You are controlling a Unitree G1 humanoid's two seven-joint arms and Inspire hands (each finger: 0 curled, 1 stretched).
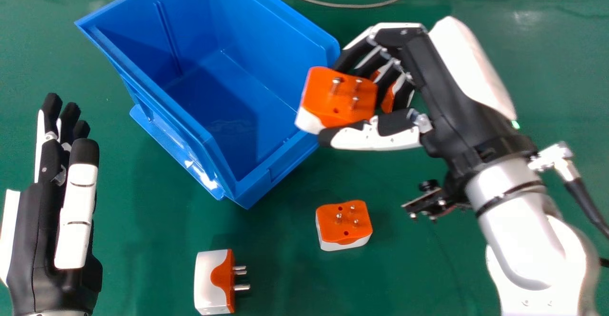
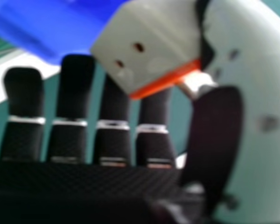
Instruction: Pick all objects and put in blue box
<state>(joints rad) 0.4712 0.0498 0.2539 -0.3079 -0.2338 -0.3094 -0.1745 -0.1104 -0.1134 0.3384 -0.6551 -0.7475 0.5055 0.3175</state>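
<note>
With R hand [image 1: 430, 75] clamped on orange-white adapter [image 1: 340, 104] nr blue box [image 1: 271, 44], L hand [image 1: 40, 225] fingers apart: prob. light, stiff, slick; grip edgewise, off pins [image 1: 336, 85].

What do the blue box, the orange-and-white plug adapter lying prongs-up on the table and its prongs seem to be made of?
Blue box: likely moulded plastic, glossy, with bright highlights on its outer ledge.
Plug adapter: probably hard plastic, smooth, with rounded edges.
Prongs: apparently metal, silvery and shiny, though plating over something else can't be excluded.
</note>
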